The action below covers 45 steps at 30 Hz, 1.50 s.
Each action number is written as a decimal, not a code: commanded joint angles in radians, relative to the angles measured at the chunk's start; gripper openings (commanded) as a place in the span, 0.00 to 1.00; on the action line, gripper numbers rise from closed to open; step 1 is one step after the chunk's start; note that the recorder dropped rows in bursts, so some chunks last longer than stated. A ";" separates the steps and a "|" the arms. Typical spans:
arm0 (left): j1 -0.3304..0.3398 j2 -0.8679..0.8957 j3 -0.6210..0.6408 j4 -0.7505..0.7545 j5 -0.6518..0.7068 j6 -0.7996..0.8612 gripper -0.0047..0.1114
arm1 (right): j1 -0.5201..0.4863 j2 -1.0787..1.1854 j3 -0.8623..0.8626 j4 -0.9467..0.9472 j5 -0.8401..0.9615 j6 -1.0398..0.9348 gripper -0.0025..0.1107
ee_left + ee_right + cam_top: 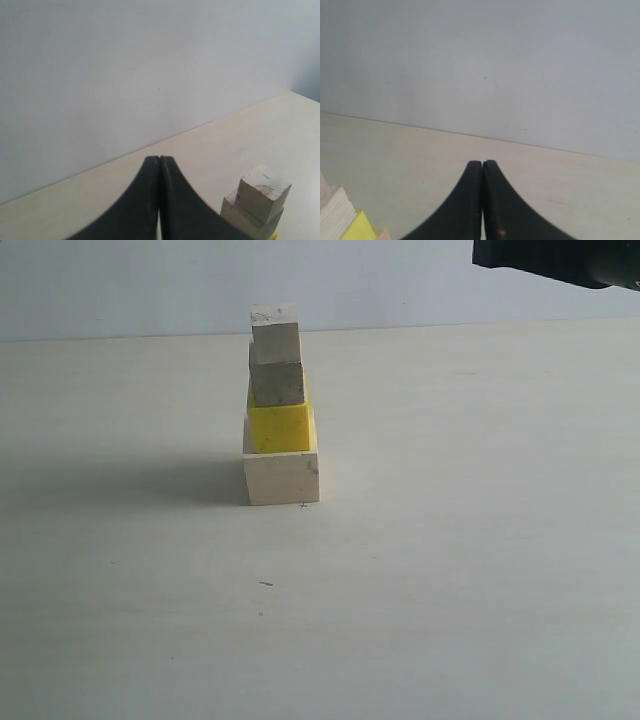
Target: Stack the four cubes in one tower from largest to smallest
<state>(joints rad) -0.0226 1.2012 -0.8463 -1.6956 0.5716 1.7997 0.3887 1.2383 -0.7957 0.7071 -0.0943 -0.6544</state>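
Observation:
The tower (279,405) stands on the table in the exterior view: a large pale wood cube (281,478) lowest, the yellow cube (279,427) on it, a medium wood cube (277,383) above, and a small wood cube (275,334) uppermost. The left wrist view shows the small cube (262,190) and the medium cube (245,215) beside my left gripper (159,159), which is shut and holds nothing. My right gripper (482,163) is also shut and holds nothing; the yellow cube (357,227) shows at a corner of that view. Neither gripper touches the tower.
The light table (450,540) runs back to a pale wall (120,285). A dark part of an arm (560,260) hangs at the exterior view's top right corner. A small dark speck (266,584) lies in front of the tower.

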 commanded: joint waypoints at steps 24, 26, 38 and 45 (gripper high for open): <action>0.003 -0.798 0.422 0.141 -0.821 -0.245 0.04 | -0.005 -0.007 0.004 -0.001 -0.006 0.004 0.02; 0.003 -0.797 0.422 0.141 -0.804 -0.245 0.04 | -0.005 -0.007 0.004 -0.001 -0.006 0.004 0.02; 0.037 -0.945 0.561 1.195 -0.663 -1.225 0.04 | -0.005 -0.007 0.004 -0.001 -0.006 0.004 0.02; 0.226 -1.094 0.697 1.416 -0.377 -1.473 0.04 | -0.005 -0.007 0.004 -0.001 -0.006 0.004 0.02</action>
<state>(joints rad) 0.1415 0.1608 -0.1893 -0.3325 0.0676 0.3937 0.3887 1.2383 -0.7957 0.7071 -0.0943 -0.6521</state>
